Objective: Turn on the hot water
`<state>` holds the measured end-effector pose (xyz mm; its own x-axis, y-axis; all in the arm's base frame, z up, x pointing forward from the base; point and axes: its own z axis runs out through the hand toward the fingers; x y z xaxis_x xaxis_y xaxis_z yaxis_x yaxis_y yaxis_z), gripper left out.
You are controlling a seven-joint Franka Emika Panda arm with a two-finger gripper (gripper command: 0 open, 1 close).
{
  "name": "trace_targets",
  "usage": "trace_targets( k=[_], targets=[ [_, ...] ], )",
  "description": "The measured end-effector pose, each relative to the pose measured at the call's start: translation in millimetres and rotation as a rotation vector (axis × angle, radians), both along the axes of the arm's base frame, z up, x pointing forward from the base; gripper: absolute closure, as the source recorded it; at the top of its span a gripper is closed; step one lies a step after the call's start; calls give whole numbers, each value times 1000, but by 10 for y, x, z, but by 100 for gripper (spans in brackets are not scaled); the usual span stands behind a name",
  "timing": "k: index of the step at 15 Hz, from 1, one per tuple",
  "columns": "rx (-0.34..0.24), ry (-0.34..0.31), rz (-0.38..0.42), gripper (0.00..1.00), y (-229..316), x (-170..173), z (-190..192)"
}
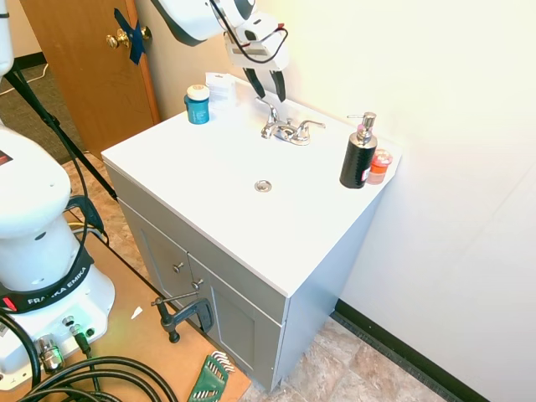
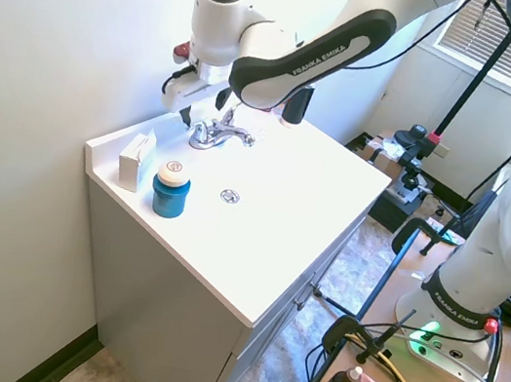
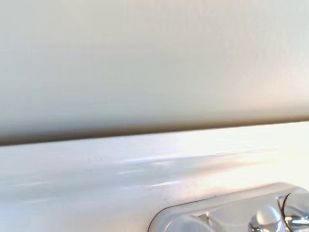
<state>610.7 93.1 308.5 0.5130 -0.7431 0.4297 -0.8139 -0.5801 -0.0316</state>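
White vanity countertop [image 1: 209, 180], bathroom: gripper positioned above faucet.

Black two-finger gripper [image 1: 265, 85] hangs with fingers parted just above the small chrome left-hand lever [image 1: 270, 111] of the low chrome faucet [image 1: 289, 131]. Risk: a descent off-centre could slip off the lever or nudge the right-hand chrome lever [image 1: 308, 127]. Rear wall lies close behind; open room exists toward the basin drain [image 1: 263, 186].

We're seeing one faucet [image 1: 289, 130] with two levers, one black pump bottle [image 1: 358, 154], one blue jar [image 1: 198, 104], one white box [image 2: 135, 159], upper left.
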Motion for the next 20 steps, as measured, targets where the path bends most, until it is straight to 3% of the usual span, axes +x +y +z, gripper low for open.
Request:
trace_targets(
  k=[6,16,20],
  targets=[
    [15,30,-64,0,-187,-31,-171],
    [48,52,-122,0,-583,-488,-374],
    [118,65,-91,0,-430,-731,-154]
  ],
)
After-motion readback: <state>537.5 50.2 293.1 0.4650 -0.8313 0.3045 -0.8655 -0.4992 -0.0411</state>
